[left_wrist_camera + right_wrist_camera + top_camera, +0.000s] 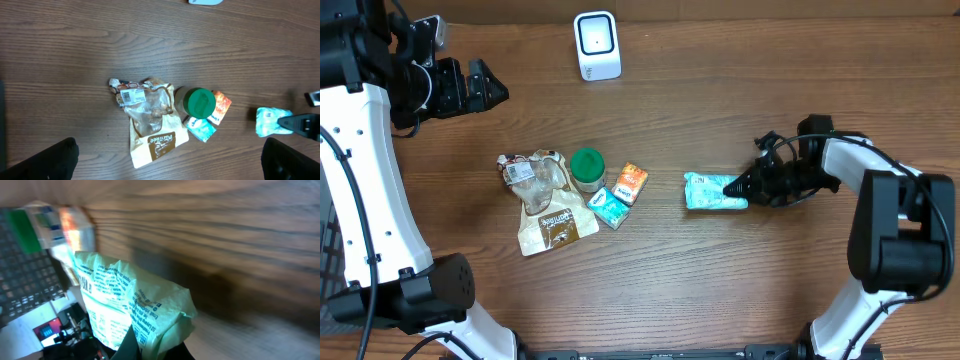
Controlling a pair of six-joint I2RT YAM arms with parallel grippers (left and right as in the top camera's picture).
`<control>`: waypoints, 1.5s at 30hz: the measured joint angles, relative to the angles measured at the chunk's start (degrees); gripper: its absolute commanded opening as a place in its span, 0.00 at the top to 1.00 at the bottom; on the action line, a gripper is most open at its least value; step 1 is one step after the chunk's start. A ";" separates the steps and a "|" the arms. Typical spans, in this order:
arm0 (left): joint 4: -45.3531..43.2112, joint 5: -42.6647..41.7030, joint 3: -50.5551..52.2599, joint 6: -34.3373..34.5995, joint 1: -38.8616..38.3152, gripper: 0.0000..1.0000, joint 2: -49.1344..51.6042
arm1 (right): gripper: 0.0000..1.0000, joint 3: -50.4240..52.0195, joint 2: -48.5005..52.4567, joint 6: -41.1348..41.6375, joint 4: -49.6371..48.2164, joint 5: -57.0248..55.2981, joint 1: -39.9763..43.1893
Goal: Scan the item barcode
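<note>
Right hand (736, 187) pinches the pale green packet (708, 192) at its edge, while left hand (496, 89) hangs spread wide, well apart.

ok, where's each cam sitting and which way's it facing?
Overhead: above the brown wooden table, facing straight down; both arms show, left gripper open, right gripper shut on the pale green plastic packet.
Left wrist: high, looking down at the green-lidded jar and crinkled brown snack bag; its dark fingers frame the bottom corners.
Right wrist: low by the tabletop, packet in the lower left of the view; its gripper barely shows at the bottom.
Shared: all three show the packet.
</note>
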State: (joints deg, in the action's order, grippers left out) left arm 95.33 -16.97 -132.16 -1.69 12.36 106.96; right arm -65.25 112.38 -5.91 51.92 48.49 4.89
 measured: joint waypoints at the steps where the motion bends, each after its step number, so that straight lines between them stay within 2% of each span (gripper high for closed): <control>1: 0.02 0.00 0.00 0.00 0.00 0.00 0.00 | 0.96 -0.46 -1.09 0.04 1.05 0.42 0.00; 6: 0.02 0.00 0.00 0.00 0.00 0.00 0.00 | 0.96 -4.04 -10.69 1.49 6.38 0.92 0.00; 13: 0.00 0.00 0.00 0.00 0.00 0.00 0.00 | 0.96 -7.82 -25.83 7.61 11.13 -3.08 -0.02; 19: 0.02 0.00 0.00 0.00 0.00 0.00 0.00 | 0.96 -7.82 -33.24 10.73 13.64 -6.69 -0.57; 25: 0.00 0.00 0.00 0.00 0.00 0.00 0.00 | 0.96 -7.82 -34.69 13.88 12.61 -10.73 -6.69; 34: 0.00 0.00 0.00 0.00 0.00 0.00 0.00 | 0.96 -7.82 -34.69 23.67 4.46 -19.19 -20.41; 45: 0.02 0.00 0.00 0.00 0.00 0.00 0.00 | 0.96 -7.82 -34.69 28.96 2.08 -21.31 -24.50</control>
State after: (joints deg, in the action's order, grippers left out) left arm 95.35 -16.97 -132.16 -1.69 12.36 106.96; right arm -73.08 77.69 23.05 54.00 27.18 -19.62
